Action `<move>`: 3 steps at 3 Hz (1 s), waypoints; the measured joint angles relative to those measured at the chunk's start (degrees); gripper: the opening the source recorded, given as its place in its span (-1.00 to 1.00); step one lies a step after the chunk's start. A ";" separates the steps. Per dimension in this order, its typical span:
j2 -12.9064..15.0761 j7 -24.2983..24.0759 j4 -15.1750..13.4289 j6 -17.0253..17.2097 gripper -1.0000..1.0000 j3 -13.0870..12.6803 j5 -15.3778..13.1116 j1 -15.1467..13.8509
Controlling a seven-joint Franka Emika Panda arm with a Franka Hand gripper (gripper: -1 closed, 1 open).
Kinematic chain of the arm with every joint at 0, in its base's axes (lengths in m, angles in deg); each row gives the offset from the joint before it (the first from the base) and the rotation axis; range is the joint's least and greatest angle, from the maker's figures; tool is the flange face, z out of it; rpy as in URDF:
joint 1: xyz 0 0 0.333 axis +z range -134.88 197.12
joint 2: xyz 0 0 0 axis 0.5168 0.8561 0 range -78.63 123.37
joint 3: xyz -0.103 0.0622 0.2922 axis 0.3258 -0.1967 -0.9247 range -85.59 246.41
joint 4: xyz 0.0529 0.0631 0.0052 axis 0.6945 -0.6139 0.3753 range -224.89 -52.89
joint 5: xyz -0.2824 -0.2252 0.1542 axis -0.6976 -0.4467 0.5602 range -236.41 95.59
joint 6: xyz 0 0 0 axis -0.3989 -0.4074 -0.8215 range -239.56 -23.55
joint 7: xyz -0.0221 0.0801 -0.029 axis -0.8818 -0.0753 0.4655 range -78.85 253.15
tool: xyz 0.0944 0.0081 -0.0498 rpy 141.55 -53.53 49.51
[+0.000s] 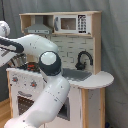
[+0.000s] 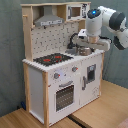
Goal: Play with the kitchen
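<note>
The toy kitchen point(image 2: 62, 65) stands upright on a wooden floor point(image 2: 100, 112) before a grey curtain point(image 2: 10, 55). It is a white and light-wood unit.

In the second exterior view, the hob point(image 2: 53, 59) with its red rings lies toward the second exterior view's left of the worktop. The sink point(image 2: 80, 51) and the black faucet point(image 2: 76, 39) are toward the second exterior view's right. A grey hood point(image 2: 48, 20) hangs above the hob, in front of a tile-patterned back point(image 2: 52, 40). Below, the oven door point(image 2: 65, 96) sits under two knobs point(image 2: 56, 76).

In the first exterior view, the faucet point(image 1: 84, 59) curves over the worktop, and a toy microwave point(image 1: 72, 23) sits on the upper shelf next to the hood point(image 1: 39, 27).

The white arm point(image 2: 107, 22) reaches in from the second exterior view's right, its wrist pointing down in front of the kitchen. The tool point(image 2: 86, 50) is held up, well away from the faucet. It holds a small silver pot, but whether its fingers are wide or narrow cannot be told. In the first exterior view the arm point(image 1: 47, 95) fills the foreground and the tool shows in part at the left edge.
</note>
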 joint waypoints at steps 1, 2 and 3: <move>1.47 -4.55 -2.25 0.04 -1.00 -2.16 0.02 -2.64; 1.65 -9.08 -2.68 0.57 -1.00 -3.87 0.97 -5.69; 1.79 -10.37 -2.75 1.29 -1.00 -5.99 2.42 -10.93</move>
